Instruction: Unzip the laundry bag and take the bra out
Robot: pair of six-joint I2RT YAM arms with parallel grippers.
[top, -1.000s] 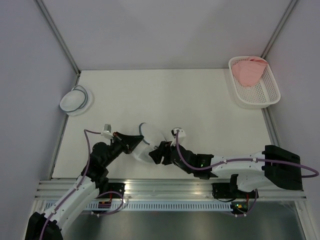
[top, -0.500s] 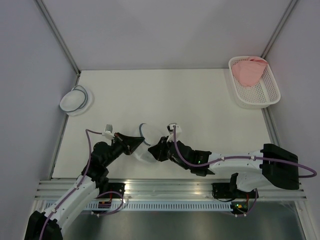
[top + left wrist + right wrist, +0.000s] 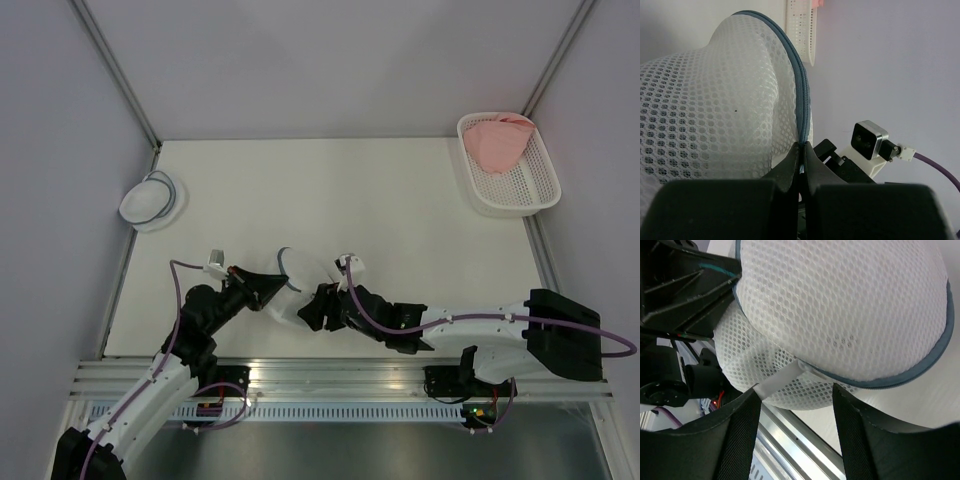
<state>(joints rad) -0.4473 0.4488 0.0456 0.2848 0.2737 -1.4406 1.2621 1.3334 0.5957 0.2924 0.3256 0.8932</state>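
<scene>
left tool (image 3: 802, 150) pinching shut on laundry bag (image 3: 840, 305) zipper rim (image 3: 801, 95) | right tool (image 3: 796, 389) gaping open, straddling white tab (image 3: 782, 377), gripping nothing

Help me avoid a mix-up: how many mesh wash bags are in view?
2. The laundry bag sits near the table's front edge; a smaller bag lies by its left edge.

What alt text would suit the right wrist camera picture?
A white mesh bag with a grey-blue zipper rim fills the view, a white tab between the right pincer's open black fingers. The left pincer grips the rim at upper left.
</scene>
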